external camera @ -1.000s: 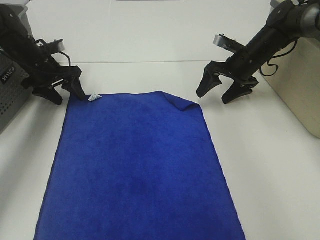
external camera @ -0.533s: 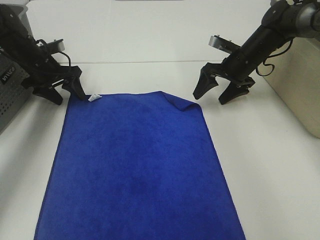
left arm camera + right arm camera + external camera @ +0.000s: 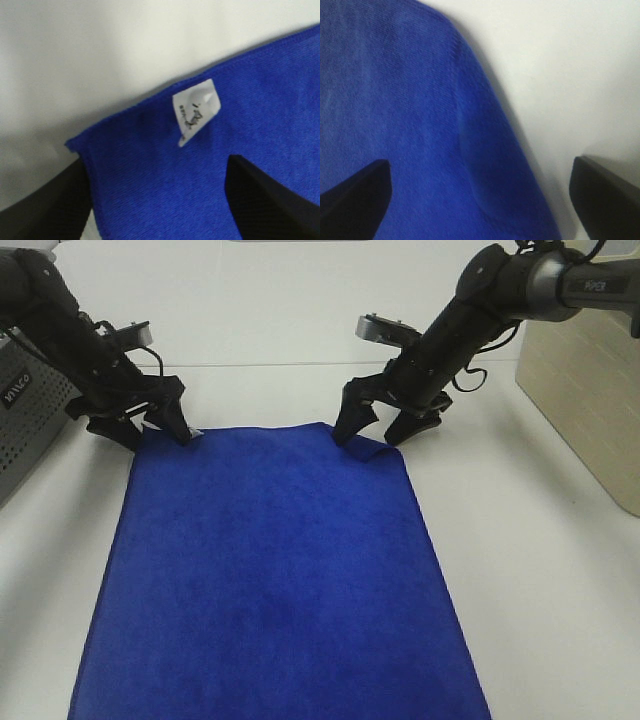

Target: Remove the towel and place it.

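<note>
At the far end of the white bench [image 3: 540,570], the grasping step is judged to be in hand. The left gripper [image 3: 153,433] is set over the tagged far corner of the blue towel [image 3: 270,570], and the right gripper [image 3: 369,436] over the other far corner, where the edge is curled over. Both pairs of fingers are spread apart — a corner lies between each, nothing clamped. A closing pinch on both corners is called for next, then an even lift. The towel is spread flat, its long axis running near to far, with the white tag [image 3: 196,111] at the far-left corner.
</note>
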